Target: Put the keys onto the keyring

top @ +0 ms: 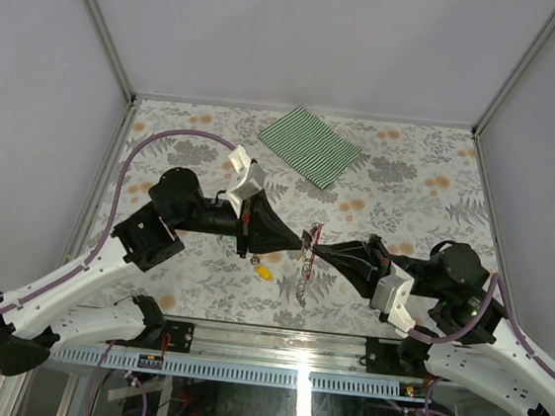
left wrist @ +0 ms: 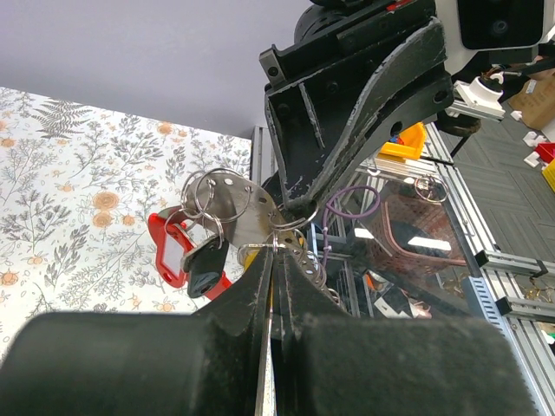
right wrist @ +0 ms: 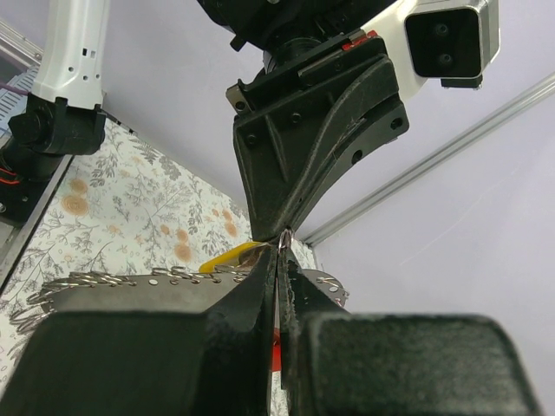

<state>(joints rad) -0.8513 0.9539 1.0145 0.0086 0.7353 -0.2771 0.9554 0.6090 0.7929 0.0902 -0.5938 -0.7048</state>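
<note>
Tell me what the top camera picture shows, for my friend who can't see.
The left gripper and the right gripper, both black, meet tip to tip over a flowery table, pinching the keyring between them. A yellow key lies on the table nearby, a green striped cloth farther back.

The red plastic keyring with silver metal rings (left wrist: 169,250) hangs in the air (its flat metal plate edged with small rings hangs down). 1 small yellow-headed silver key (top: 264,271) lies on the flowery table (top: 409,182).
</note>
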